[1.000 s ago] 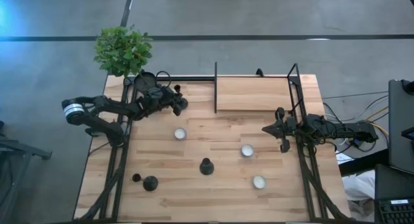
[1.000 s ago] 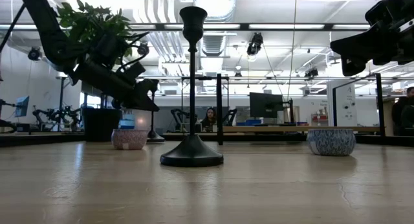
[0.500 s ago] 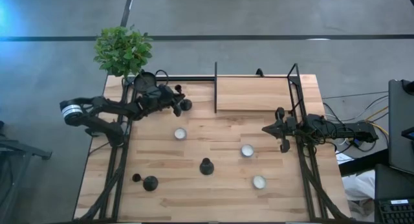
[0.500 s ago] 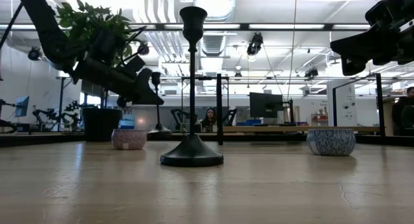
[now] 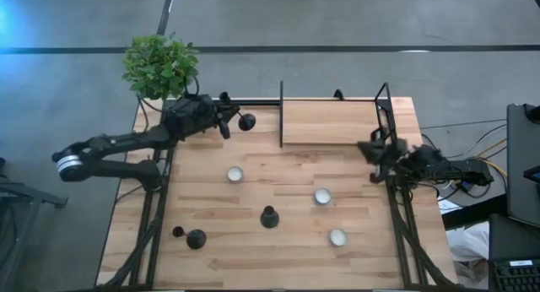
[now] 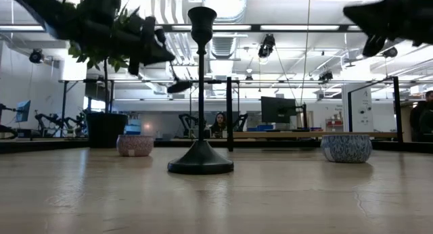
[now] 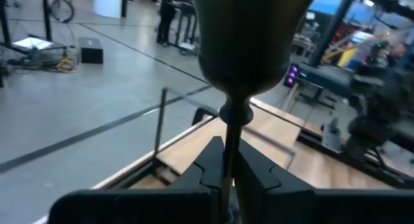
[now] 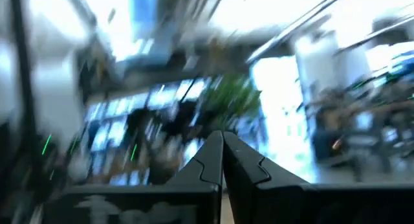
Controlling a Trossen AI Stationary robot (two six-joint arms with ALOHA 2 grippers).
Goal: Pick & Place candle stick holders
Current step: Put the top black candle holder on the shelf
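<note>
My left gripper (image 5: 229, 121) is high over the table's far left, shut on a black candlestick holder. The holder's cup fills the left wrist view (image 7: 249, 43), and its flared base (image 6: 179, 87) sticks out below and beside the fingers. A second holder (image 5: 269, 217) stands upright on its base at mid-table (image 6: 201, 92). A third (image 5: 190, 236) stands upright near the front left. My right gripper (image 5: 368, 148) is shut and empty, high at the right side (image 6: 379, 17). My left gripper pinches the holder's thin stem (image 7: 228, 160) between its two fingers, just below the knob under the cup. The fingers lie across the stem. The holder is lifted clear of the table and tilted, its base (image 5: 246, 121) toward the table's right.
Three small round candle bowls sit on the table (image 5: 234, 174), (image 5: 321, 196), (image 5: 337, 237). A potted green plant (image 5: 160, 66) stands at the far left corner. A raised wooden shelf (image 5: 329, 123) with black posts spans the far edge.
My left gripper has risen and gone toward the far edge with the holder, which has gone from upright just above the table to tilted and high. My right gripper has risen and drawn back toward the far right.
</note>
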